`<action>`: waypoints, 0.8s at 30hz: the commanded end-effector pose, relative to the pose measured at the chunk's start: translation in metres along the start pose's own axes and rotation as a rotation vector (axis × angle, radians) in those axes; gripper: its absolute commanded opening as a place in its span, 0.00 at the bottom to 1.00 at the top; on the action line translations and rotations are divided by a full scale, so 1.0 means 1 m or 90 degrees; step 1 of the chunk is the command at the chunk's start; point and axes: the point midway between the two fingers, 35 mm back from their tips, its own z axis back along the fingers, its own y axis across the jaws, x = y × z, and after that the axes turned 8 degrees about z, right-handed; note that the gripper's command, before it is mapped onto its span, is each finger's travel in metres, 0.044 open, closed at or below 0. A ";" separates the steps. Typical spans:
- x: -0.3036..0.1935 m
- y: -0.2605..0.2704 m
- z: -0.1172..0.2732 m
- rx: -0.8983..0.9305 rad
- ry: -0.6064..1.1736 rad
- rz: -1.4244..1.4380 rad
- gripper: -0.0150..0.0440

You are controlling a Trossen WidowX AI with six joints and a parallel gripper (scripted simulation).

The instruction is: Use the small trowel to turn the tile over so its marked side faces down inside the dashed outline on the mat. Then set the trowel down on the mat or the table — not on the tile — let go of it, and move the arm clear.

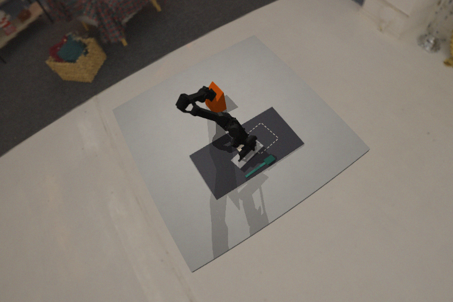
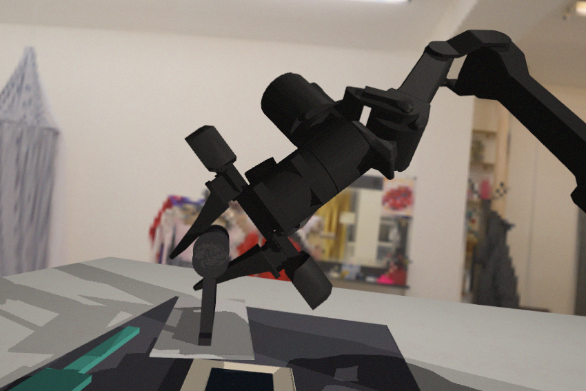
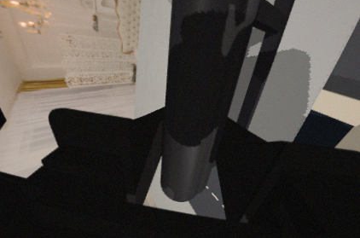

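My gripper (image 1: 247,152) (image 2: 185,272) (image 3: 193,111) is shut on the thick dark handle of the trowel (image 2: 210,254) (image 3: 192,73). Its light grey blade (image 1: 236,161) (image 2: 231,325) is flat and low over the mat (image 1: 285,133) (image 2: 331,329). The tile (image 1: 239,147) (image 2: 238,363) (image 3: 337,107) has a cream rim and a dark square, which faces up. It lies on the mat beside the blade, partly hidden by my gripper in the top view. I cannot tell if blade and tile touch. The dashed outline (image 1: 260,123) shows right of my gripper, partly covered.
A green paddle-shaped tool (image 1: 269,160) (image 2: 52,379) lies on the mat's near side, close to the blade. An orange block (image 1: 216,103) stands behind the mat, beside the raised arm. The grey table (image 1: 310,166) extends around the mat.
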 end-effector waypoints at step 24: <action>0.123 -0.053 0.036 0.024 -0.079 0.021 0.25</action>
